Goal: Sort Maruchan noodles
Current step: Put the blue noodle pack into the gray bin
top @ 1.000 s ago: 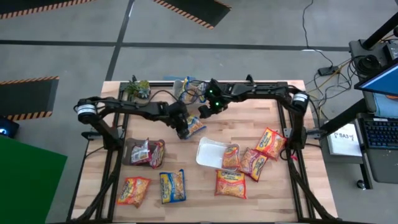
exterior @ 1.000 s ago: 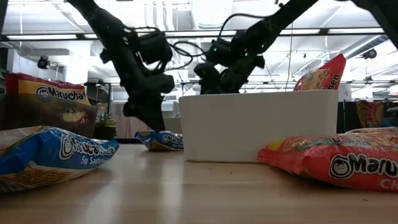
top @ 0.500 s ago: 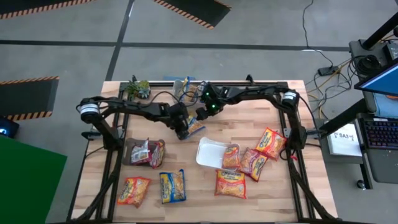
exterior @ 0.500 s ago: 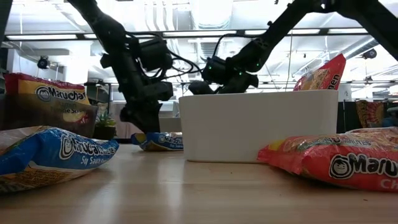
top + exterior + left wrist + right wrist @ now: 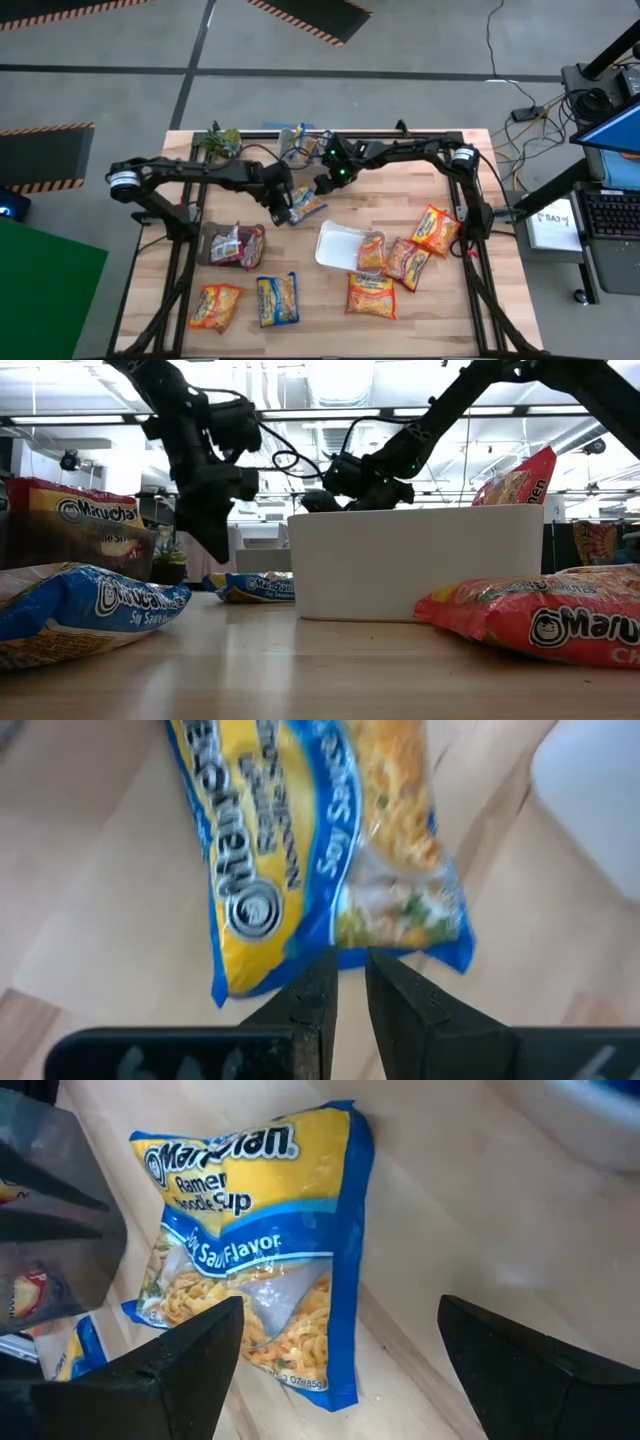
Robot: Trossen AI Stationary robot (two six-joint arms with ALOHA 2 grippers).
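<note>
Blue-and-yellow crinkly noodle packet (image 5: pixel 330 850) lying flat.

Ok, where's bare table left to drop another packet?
Free: the back right corner of the table, behind the white tray, and the front right corner beyond the orange packets. Crowded: the dark tray side and around the blue-and-yellow packet between both grippers.

We see the blue packet (image 5: pixel 320 850) blurred in the left wrist view, cut off at twelve o'clock. In the low view the white tray (image 5: pixel 415 560) hides its right end and part of what lies inside the tray. The clear tray (image 5: pixel 55 1220) is cut off at nine o'clock in the right wrist view.
</note>
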